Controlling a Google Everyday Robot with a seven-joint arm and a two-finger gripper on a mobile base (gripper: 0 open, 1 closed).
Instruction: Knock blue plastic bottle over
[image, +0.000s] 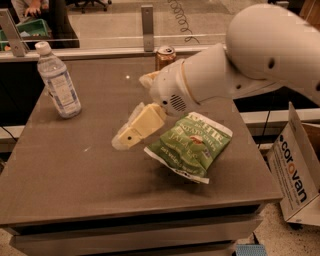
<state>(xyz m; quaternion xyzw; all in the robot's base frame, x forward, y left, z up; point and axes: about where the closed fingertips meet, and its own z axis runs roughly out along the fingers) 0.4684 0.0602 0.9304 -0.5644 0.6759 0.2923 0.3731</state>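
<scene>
Since the big white arm reaches in from the upper right and its gripper hangs low over the middle of the frame, well apart from the blue plastic bottle standing upright at the upper left, the sweep across looks to me like the risky part. A low swing could drag the green chip bag lying just right of the gripper, or the wrist could clip the tan can behind it. A push too low on the bottle might only slide it toward the table's left edge, which is near; once tipped, it could roll off. The gripper is wide open; it holds nothing.

The table is a smooth grey-brown top with a slight sheen. At the right edge of the frame a cardboard box leans on a speckled floor. A rail with a metal post runs along the top, and a green basket sits in the upper left corner.
</scene>
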